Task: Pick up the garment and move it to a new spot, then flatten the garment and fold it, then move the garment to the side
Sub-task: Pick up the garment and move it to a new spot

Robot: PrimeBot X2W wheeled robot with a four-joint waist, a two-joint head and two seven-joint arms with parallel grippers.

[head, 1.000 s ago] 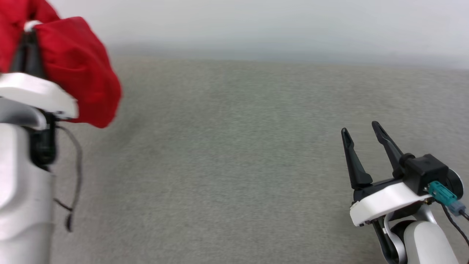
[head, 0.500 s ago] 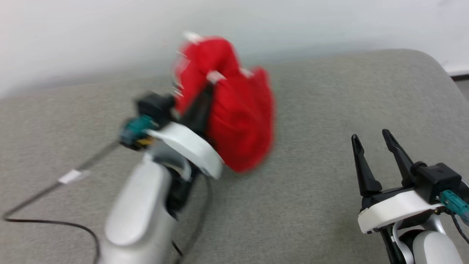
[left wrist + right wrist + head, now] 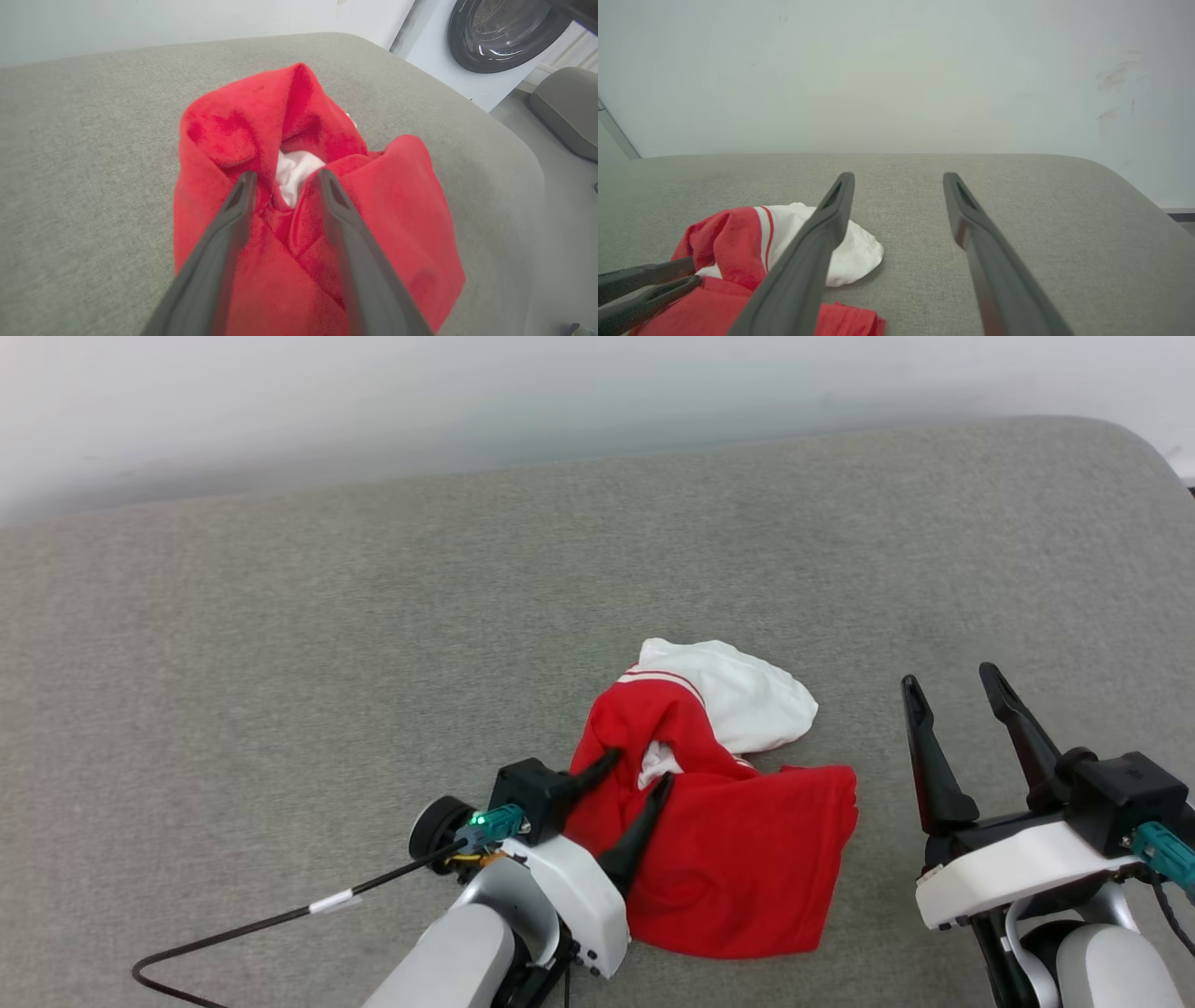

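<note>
Garment (image 3: 738,840) lay crumpled in a heap on the grey table (image 3: 280,663); lettering lost in the folds, one white sleeve (image 3: 747,695) showing on the far side; left gripper (image 3: 639,769) fingers part-spread, tips resting in red cloth astride a fold, not pinching; right gripper (image 3: 950,677) fingers spread wide, empty, near the heap; half a second earlier the garment hung bunched from the left fingers, above the table.

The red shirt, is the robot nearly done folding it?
Not yet. Done: the red shirt lies on the grey cushion in a crumpled heap, one white sleeve sticking out. In hand: the left claw rests open on it; the right claw is open beside it. Left: flattening, folding and moving it to the side.
</note>
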